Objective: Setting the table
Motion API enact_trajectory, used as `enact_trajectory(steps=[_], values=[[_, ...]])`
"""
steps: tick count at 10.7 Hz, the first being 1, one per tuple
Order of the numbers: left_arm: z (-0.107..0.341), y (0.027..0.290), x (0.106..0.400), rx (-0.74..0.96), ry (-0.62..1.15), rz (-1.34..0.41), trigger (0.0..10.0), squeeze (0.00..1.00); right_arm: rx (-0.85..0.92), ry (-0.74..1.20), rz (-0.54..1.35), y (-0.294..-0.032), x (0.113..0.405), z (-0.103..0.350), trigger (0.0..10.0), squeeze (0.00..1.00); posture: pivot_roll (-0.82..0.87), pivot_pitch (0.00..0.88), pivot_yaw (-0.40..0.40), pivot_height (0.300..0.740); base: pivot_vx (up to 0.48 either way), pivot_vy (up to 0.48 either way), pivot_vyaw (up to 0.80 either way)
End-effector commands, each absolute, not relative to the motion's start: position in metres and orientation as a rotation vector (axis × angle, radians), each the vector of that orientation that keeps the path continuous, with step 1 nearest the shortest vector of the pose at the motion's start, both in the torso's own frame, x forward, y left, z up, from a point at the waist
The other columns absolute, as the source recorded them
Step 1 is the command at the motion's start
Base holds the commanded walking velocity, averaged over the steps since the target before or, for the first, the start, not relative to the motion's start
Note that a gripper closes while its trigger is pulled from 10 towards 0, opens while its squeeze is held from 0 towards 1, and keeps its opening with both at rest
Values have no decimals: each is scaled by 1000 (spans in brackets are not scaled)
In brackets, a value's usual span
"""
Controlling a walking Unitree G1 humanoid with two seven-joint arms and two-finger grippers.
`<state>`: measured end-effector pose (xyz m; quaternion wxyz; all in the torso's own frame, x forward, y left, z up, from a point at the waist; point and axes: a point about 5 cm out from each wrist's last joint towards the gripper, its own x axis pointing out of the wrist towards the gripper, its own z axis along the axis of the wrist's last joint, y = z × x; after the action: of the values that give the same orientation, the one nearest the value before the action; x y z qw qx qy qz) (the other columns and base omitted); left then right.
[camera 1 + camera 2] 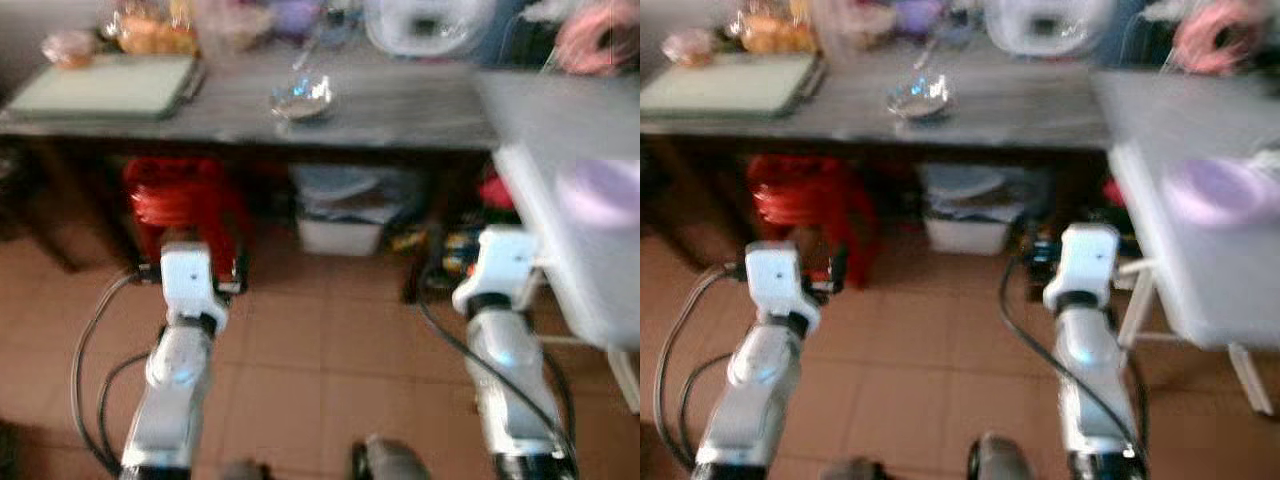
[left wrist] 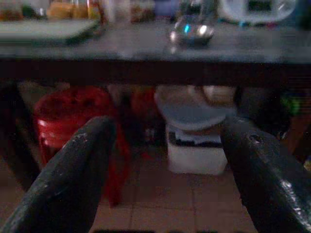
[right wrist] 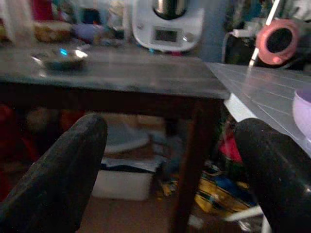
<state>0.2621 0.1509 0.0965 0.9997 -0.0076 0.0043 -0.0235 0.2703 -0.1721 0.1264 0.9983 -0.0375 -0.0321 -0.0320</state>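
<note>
Dark wooden table [image 1: 400, 110] ahead is where the small metal bowl [image 1: 301, 97] sits, with both the left gripper [image 2: 165, 160] and right gripper [image 3: 170, 160] held low, spread wide and empty, so it'd probably best be approached squarely before anything's reached for.

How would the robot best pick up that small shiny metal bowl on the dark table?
Probably by the rim. The shallow shiny metal bowl sits upright on the dark wooden table, with open tabletop on its near side. A pincer could come from above at that near edge, one finger inside the thin rim and one outside.
</note>
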Motion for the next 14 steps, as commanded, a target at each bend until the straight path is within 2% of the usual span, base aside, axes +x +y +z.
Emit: enact_trajectory(steps=[1,13,14], values=[[100,152,264,-21,-6,-45,10000,0,-75,-66,-39,-169,273,130,10000,0,-89,59,36,740,0,0,0],[102,149,266,-41,-16,-73,10000,0,-89,-92,-13,-168,276,136,10000,0,-92,62,38,740,0,-467,0],[102,149,266,-41,-14,-75,10000,0,-86,-99,-3,-166,276,137,10000,973,-91,64,37,740,0,-480,0]])
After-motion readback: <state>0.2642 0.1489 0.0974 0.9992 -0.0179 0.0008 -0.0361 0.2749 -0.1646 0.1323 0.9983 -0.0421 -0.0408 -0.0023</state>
